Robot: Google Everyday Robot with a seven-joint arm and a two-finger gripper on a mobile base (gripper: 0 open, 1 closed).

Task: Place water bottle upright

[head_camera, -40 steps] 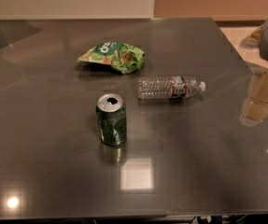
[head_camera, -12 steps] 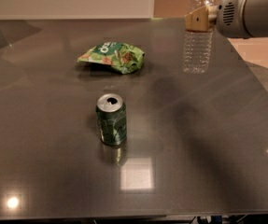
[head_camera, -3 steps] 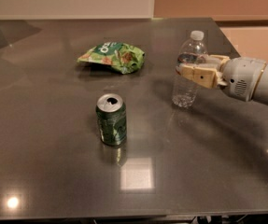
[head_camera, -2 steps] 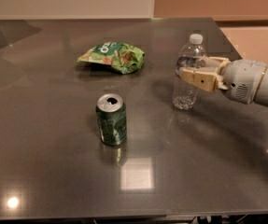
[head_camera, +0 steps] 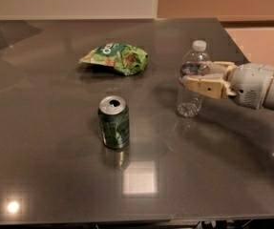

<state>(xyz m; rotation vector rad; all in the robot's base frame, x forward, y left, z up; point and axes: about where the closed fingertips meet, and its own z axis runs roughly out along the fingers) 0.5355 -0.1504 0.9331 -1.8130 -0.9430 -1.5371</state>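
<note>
The water bottle (head_camera: 192,87) is a small clear ribbed bottle with a white cap. It stands upright on the dark table (head_camera: 55,175), right of centre, with its base on the surface. My gripper (head_camera: 194,76) reaches in from the right at the height of the label band. Its cream fingers (head_camera: 204,86) sit on either side of the bottle, opening. The white arm (head_camera: 256,85) extends off to the right edge.
A green soda can (head_camera: 113,122) stands upright left of the bottle, nearer the front. A green snack bag (head_camera: 115,57) lies further back, left of the bottle. The table's right edge runs just behind the arm.
The bottle first lay on its side, was then held up in the air, and now stands on the table in my gripper. Over the last second the bottle has moved down slightly.
</note>
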